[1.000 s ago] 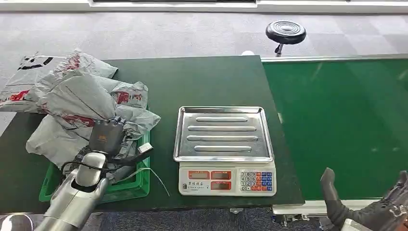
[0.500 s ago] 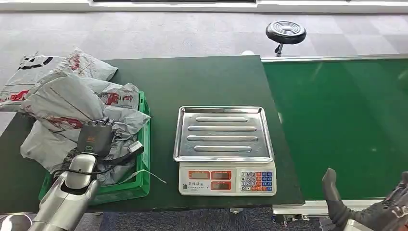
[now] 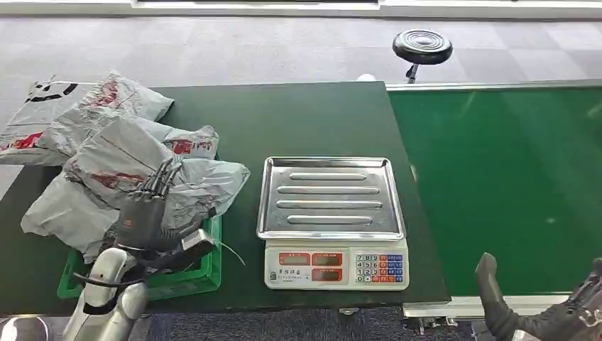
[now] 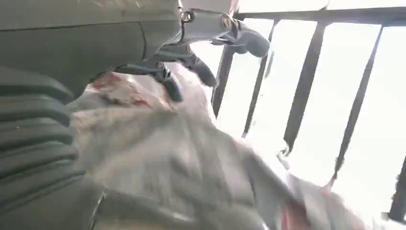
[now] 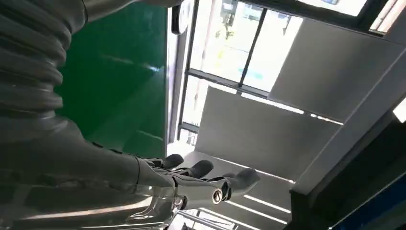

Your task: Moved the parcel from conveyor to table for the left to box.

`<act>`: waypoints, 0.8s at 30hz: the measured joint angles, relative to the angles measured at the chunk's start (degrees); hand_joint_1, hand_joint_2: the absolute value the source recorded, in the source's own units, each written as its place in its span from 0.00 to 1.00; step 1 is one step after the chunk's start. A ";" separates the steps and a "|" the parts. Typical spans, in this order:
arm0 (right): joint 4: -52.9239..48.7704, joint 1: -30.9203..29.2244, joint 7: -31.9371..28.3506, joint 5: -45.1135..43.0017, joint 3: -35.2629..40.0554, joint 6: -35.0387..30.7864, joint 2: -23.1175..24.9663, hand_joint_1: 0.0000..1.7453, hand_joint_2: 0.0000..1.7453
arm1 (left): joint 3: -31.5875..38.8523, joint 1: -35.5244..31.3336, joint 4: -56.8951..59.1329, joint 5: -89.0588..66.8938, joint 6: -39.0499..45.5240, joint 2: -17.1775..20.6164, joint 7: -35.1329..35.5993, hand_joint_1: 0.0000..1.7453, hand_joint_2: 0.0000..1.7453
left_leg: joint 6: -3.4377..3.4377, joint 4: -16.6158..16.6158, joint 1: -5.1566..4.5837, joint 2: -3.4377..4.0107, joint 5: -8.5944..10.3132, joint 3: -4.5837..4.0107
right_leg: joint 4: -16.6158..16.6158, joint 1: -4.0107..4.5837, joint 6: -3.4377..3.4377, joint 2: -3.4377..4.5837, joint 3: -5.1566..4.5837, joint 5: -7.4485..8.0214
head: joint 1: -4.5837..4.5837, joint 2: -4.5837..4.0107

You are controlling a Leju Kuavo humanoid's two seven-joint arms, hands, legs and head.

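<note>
Since half a second ago the left hand (image 3: 145,213) has drawn back a bit, its fingers opening out over the bag pile, and the top grey plastic mailer parcel (image 3: 152,177) has flopped back out to the right so its edge hangs past the crate again. Right hand (image 3: 550,312) has barely moved.

Biggest stuff first: the bright green conveyor belt (image 3: 511,177) takes up the right side, butting up against the dark green desk (image 3: 298,117). On the desk's left end there's a heap of grey plastic mailer bags with red print (image 3: 85,121), spilling out over a green plastic crate (image 3: 202,273) at the front left corner. The parcel lies on top of that heap, over the crate, so it's on the desk side and well apart from the belt.

Middle of the desk, a white electronic scale with a ribbed steel weighing tray (image 3: 330,195), keypad facing the robot.

The left hand lies on the parcel with its dark fingers (image 3: 160,177) stretched out flat over it; in the left wrist view the parcel (image 4: 158,158) is right under the hand (image 4: 191,43), fingers released, not grasping it as far as I can see.

The right hand pokes up at the near edge of the belt, fingers apart and holding nothing; the right wrist view (image 5: 191,177) shows the same.

Back on the grey floor, a black round stool (image 3: 422,47).
</note>
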 measured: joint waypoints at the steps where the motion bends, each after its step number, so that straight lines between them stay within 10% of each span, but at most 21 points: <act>1: -0.18 0.15 -0.20 -0.68 0.00 0.00 -0.02 0.00 1.00 | 1.02 1.35 -1.66 9.48 -2.90 -1.19 -3.14 0.00 0.00 | 0.00 0.00 0.00 0.00 -0.01 0.02 | 0.00 0.00 0.00 0.00 -0.01 -0.01 | 0.02 0.00; 8: -2.78 0.73 -3.17 -7.20 -3.08 -0.02 -0.13 0.00 1.00 | 2.13 9.04 -12.95 49.24 -1.55 -11.51 -17.72 0.00 0.00 | 0.15 0.04 -0.02 -0.11 -0.12 0.01 | -0.04 -0.02 0.13 -0.14 0.10 -0.15 | 0.00 0.00; 24: -3.96 -0.64 -3.78 -24.72 -5.66 8.06 -2.88 0.00 1.00 | 3.88 14.68 -24.69 66.83 -6.86 -18.62 -25.75 0.00 0.00 | 0.15 0.04 -0.01 -0.16 -0.11 0.03 | -0.03 0.00 0.13 -0.24 0.19 -0.15 | 0.02 0.00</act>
